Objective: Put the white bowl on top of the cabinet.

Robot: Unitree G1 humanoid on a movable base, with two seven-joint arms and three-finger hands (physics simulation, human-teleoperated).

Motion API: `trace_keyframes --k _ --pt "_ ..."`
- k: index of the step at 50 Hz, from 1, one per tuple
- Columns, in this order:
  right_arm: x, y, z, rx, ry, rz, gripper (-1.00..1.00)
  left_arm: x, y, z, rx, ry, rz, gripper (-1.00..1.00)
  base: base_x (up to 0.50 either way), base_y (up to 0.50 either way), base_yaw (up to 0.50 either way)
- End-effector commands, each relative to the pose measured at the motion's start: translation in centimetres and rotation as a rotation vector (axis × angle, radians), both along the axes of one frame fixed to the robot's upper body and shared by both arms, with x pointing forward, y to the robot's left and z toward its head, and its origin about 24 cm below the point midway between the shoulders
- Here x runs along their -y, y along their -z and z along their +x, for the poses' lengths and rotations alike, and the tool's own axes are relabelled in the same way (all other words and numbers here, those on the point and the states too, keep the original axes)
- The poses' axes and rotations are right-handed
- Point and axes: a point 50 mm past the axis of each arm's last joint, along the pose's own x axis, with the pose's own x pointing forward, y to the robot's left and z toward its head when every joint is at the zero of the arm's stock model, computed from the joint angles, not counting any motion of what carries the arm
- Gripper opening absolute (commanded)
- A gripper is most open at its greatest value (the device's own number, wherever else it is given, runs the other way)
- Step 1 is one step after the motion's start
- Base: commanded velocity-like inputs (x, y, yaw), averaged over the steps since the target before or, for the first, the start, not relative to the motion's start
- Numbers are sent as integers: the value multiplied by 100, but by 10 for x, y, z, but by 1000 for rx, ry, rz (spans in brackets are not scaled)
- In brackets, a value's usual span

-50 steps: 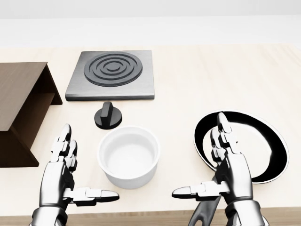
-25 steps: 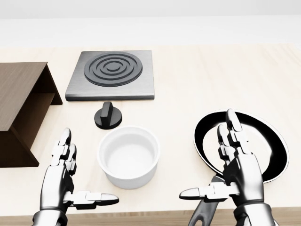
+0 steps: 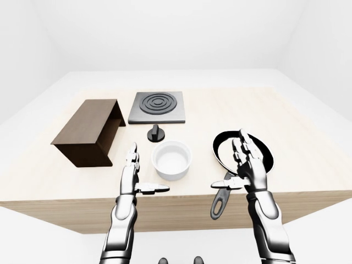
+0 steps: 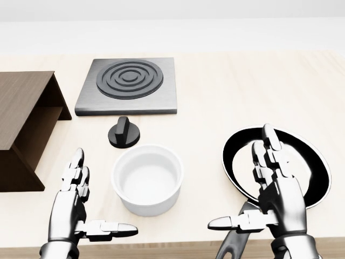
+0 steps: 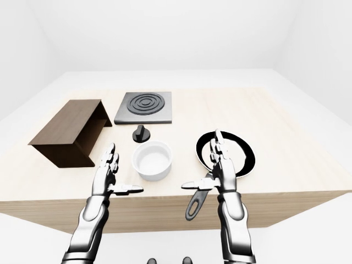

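My left hand [image 4: 73, 208] and right hand [image 4: 275, 197], fingers spread open, flank the round white ceramic bowl [image 4: 147, 179] on the pale wooden tabletop [image 4: 242, 91]; an uneven squeeze could tip it before reaching the dark brown wooden cabinet [image 3: 88, 132].

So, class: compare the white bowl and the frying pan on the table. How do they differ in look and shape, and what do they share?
The white bowl is white all over; the frying pan has a black rim. The bowl is deep with rounded, sloping walls; the pan is wide and shallow. The pan has a handle reaching past the table's edge; the bowl has none. Both are round, sit upright on the wooden table, look empty, and neither is held.
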Motion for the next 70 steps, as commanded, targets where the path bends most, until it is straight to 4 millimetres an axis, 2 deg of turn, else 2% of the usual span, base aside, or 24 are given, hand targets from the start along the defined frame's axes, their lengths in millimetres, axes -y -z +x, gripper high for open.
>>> trace_keyframes --k 1,55,60,64,65,66,67,70 --pt "0 0 -1 2 1 -3 100 1 1 1 -3 2 4 100 0 0 0" --pt "1 -3 -3 15 6 0 100 7 8 5 -20 16 22 100 0 16 0" --pt "12 -11 -1 34 56 7 100 16 6 6 -39 36 43 100 0 0 0" --pt "13 -11 -1 34 63 5 100 17 6 6 -41 33 53 100 0 0 0" --pt "18 -12 2 24 78 -2 100 26 4 6 -51 73 81 100 0 0 0" --pt "34 -19 7 38 150 -19 100 108 -60 14 208 238 319 100 0 0 0" --pt "35 -20 7 38 153 -20 100 115 -65 14 234 255 331 100 0 0 0" --pt "35 -20 7 39 154 -20 100 115 -66 15 236 254 334 100 0 0 0"
